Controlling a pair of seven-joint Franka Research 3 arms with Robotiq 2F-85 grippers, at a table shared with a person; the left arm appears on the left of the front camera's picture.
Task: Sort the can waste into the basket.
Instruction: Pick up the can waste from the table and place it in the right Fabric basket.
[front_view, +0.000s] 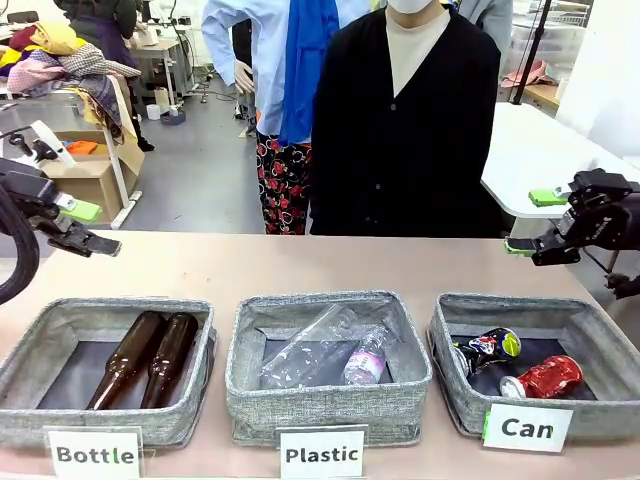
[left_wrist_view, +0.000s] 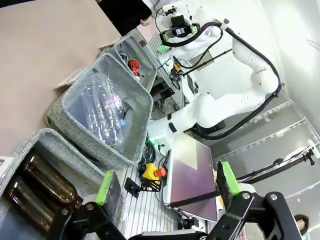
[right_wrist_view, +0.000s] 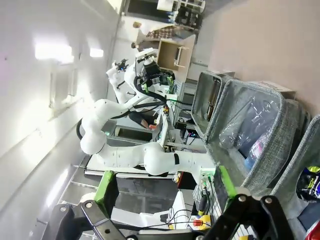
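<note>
The grey basket (front_view: 462, 380) labelled "Can" stands at the front right of the table. In it lie a crushed black can (front_view: 490, 348) with blue and green print and a shiny red can (front_view: 545, 377). My left gripper (front_view: 95, 228) hovers open at the far left, above the table behind the baskets. At the far right my right gripper (front_view: 533, 222) is also open and holds nothing. The left wrist view shows my open left gripper (left_wrist_view: 166, 182) and the red can (left_wrist_view: 133, 64) far off in its basket (left_wrist_view: 142, 49). My right gripper (right_wrist_view: 165, 184) is open, with the black can (right_wrist_view: 310, 182) at the frame's edge.
A "Bottle" basket (front_view: 30, 385) with two brown glass bottles (front_view: 145, 357) is at front left. In the middle is a "Plastic" basket (front_view: 325, 405) with clear bottles (front_view: 320, 350). A person in a black cardigan (front_view: 405, 130) stands at the far side. Bare tabletop (front_view: 300, 265) lies behind the baskets.
</note>
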